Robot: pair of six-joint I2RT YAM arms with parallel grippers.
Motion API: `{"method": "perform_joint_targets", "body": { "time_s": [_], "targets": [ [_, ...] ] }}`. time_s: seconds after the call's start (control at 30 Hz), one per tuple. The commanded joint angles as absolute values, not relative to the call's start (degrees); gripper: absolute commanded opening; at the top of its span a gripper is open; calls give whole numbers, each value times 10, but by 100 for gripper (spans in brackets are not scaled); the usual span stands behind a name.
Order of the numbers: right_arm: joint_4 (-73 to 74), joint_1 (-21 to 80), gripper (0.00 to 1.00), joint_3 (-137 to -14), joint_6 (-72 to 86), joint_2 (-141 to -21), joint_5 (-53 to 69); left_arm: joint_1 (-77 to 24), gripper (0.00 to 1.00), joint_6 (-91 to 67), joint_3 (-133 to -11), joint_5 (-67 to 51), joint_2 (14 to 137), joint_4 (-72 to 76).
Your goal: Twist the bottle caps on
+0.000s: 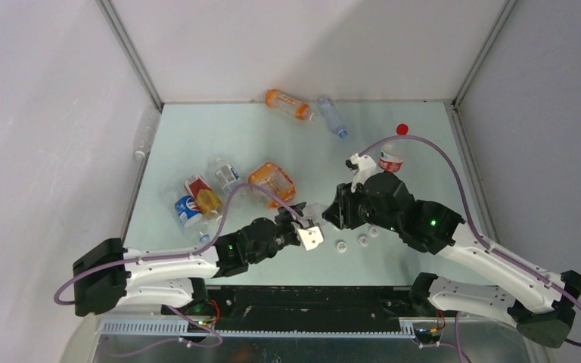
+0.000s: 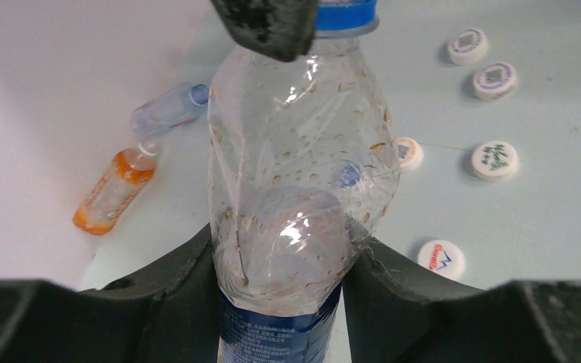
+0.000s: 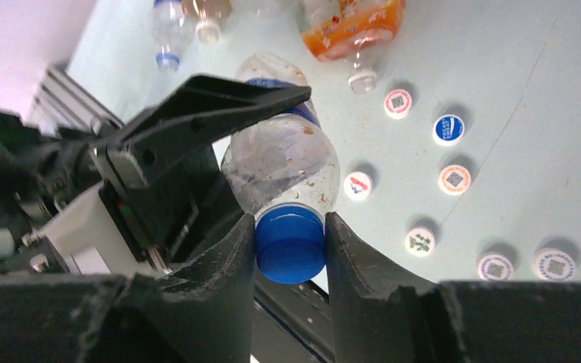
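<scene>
**Top view:** L gripper [image 1: 302,221] & R gripper [image 1: 335,214] meet nose to nose, with the held bottle [image 1: 316,209] bridging them. Prob. so one arm steadies while the other twists. Beyond the grippers I count 8 other bottles [image 1: 272,184]. There's 1 red cap [image 1: 402,128] far past R and 3 white loose caps [image 1: 362,240] just beside R's wrist.

**L wrist view:** L gripper [image 2: 284,261] is partway closed, clamped on the bottle's body. The neck points away from the fingers, presented to R. 5 white caps lie right of it, 2 bottles off left.

**R wrist view:** R gripper [image 3: 290,231] is nearly closed, both fingers touching the blue cap [image 3: 290,248] on the neck. 7 loose caps lie right of & beyond the fingers. Can't tell how far the cap is threaded.
</scene>
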State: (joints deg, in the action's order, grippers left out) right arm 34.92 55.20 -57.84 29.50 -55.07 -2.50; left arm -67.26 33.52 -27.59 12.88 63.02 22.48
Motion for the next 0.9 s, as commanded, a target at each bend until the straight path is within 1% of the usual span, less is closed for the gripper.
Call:
{"method": "perform_joint_targets", "body": {
  "time_s": [0.0, 0.03, 0.07, 0.1, 0.13, 0.17, 0.2, 0.23, 0.37, 0.4, 0.5, 0.63, 0.87],
  "targets": [
    [288, 548, 28, -581, 371, -531, -104, -671, 27, 323, -285, 224, 626, 304],
    [285, 547, 34, -581, 345, -525, -113, -665, 27, 311, -290, 195, 618, 275],
    [280, 546, 47, -581, 285, -509, -116, -649, 28, 285, -292, 175, 614, 260],
    [277, 545, 53, -579, 215, -500, -113, -633, 27, 272, -294, 138, 606, 235],
    [269, 543, 60, -572, 177, -480, -104, -625, 27, 254, -295, 120, 601, 227],
    [266, 541, 61, -568, 95, -468, -81, -610, 27, 248, -296, 78, 591, 207],
    [262, 541, 63, -559, 53, -445, -65, -603, 27, 238, -297, 57, 587, 197],
    [262, 541, 63, -555, -21, -434, -26, -591, 28, 234, -300, 11, 579, 181],
    [278, 541, 62, -538, -190, -382, 91, -566, 28, 226, -321, -120, 568, 127],
    [292, 541, 62, -538, -212, -379, 129, -563, 28, 227, -325, -140, 568, 119],
    [324, 543, 61, -537, -293, -375, 187, -555, 28, 229, -345, -214, 575, 87],
    [346, 544, 60, -537, -343, -382, 218, -553, 28, 238, -367, -256, 593, 59],
    [336, 545, 56, -537, -353, -396, 233, -554, 28, 248, -388, -281, 616, 42]
  ]
}}
